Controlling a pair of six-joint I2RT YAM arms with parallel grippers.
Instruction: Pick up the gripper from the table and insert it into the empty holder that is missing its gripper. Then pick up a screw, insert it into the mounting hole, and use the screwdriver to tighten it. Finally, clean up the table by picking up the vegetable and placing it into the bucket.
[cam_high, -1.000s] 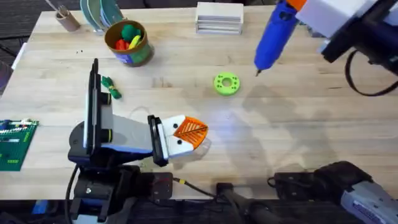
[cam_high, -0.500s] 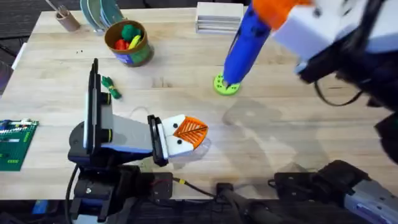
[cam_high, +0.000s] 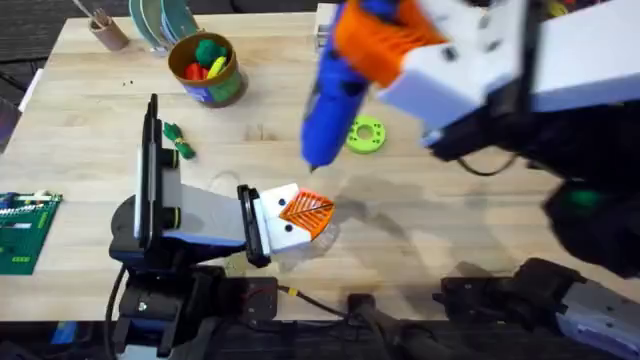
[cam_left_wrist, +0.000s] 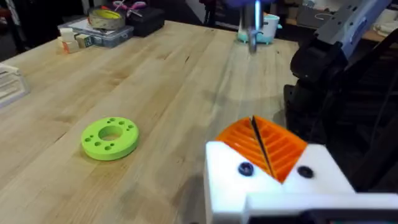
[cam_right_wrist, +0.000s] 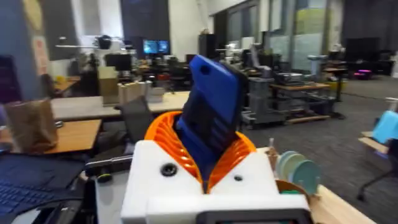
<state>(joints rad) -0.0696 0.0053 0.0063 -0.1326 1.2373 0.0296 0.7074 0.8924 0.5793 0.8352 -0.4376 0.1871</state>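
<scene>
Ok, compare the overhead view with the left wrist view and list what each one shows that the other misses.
Overhead alone: the bucket with plush toys, the vegetable lying on the table, and the blue body of the screwdriver in the right hand. Left wrist alone: a tape roll on the far table edge. Both: the green disc, the left hand and the screwdriver's bit.

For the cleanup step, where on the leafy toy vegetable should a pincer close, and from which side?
Probably from straight above, closing across its narrow middle. The vegetable lies flat on the table, long and thin, running from near the bucket toward the left arm, with open wood along both long sides. Fingers set crosswise to that length should straddle it cleanly.
</scene>
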